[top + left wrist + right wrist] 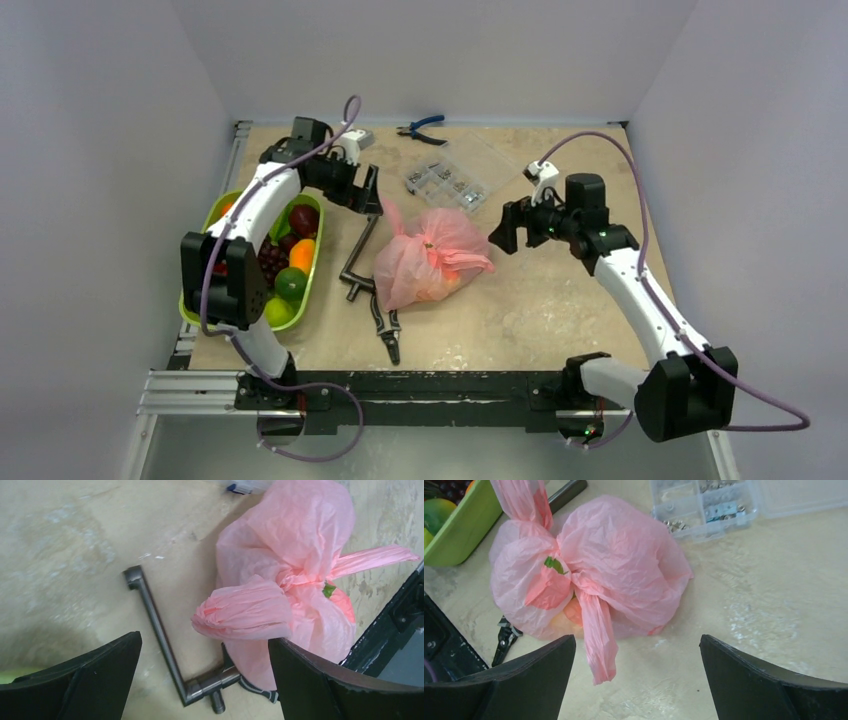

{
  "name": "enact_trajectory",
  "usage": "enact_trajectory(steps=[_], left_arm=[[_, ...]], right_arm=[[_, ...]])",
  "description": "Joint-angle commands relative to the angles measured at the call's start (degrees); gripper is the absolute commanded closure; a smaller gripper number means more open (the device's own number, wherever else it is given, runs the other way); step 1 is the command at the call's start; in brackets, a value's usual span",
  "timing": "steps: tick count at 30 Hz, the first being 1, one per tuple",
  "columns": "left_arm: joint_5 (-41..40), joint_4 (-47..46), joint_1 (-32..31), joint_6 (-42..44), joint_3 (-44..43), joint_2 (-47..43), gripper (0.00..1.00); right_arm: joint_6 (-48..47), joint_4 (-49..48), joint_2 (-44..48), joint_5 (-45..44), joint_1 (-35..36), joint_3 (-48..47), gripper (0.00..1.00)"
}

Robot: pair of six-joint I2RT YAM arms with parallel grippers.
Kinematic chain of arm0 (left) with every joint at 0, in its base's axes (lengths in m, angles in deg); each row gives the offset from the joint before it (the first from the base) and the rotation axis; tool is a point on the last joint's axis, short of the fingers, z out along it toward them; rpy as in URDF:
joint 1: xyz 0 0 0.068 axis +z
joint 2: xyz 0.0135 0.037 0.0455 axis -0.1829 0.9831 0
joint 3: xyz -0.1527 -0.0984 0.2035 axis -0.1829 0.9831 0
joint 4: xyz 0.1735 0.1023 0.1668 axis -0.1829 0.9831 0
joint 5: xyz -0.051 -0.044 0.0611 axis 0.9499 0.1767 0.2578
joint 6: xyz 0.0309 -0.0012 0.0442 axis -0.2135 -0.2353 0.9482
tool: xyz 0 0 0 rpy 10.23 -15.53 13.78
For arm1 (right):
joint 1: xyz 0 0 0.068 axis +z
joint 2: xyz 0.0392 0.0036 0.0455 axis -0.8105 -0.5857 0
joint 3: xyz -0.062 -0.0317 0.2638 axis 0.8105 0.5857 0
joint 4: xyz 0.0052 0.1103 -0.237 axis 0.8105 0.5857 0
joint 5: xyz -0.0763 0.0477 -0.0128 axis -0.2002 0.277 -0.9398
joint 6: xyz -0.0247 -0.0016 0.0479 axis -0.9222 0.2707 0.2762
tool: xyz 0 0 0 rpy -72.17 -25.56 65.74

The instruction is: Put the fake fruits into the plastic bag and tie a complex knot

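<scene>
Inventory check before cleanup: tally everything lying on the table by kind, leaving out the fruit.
Pliers: 2 (blue-handled pliers, black-handled pliers)
Metal crank bar: 1
Plastic bag: 1
Green tray: 1
Clear parts box: 1
Small grey-white box: 1
Total: 7

— Colours?
— The left arm (255,205) and right arm (640,290) have white links, black joints, and a purple cable (600,133) trailing each.
— The tips?
— The left end effector (370,200) and right end effector (507,228) are black.
</scene>
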Motion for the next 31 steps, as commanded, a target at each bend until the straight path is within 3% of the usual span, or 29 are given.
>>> enact_trajectory(steps=[1, 7, 12, 17, 21, 26, 31], left_arm=[[-2.3, 6.7, 4.7, 5.8, -5.1, -6.8, 0.0], [-4.1, 11.6, 10.0, 4.6, -11.2, -11.1, 0.0], [2.0, 19.6, 18.7, -1.0, -20.2, -10.5, 0.0], [3.3, 16.0, 28.2, -3.8, -14.5, -14.9, 0.0], [0.5, 15.5, 31.8, -1.5, -7.5, -17.6, 0.0], [-2.2, 12.8, 32.1, 0.0, 1.5, -21.9, 0.0], [-3.2, 12.6, 32.1, -0.9, 2.5, -22.1, 0.0]], right_arm=[[-5.0, 4.2, 2.2, -1.3, -2.1, -7.6, 0.02], [-5.9, 6.0, -1.8, 0.6, -8.9, -17.3, 0.01], [-4.6, 6.3, -7.8, 4.2, -19.6, -25.6, 0.01], [-4.8, 5.7, -12.6, 3.5, -26.5, -25.8, 0.01], [-6.0, 3.5, -14.4, 2.2, -28.5, -19.2, 0.01], [-5.2, -0.2, -13.2, 1.6, -28.6, -11.2, 0.01], [-5.2, 0.3, -11.8, 2.4, -28.6, -10.2, 0.01]])
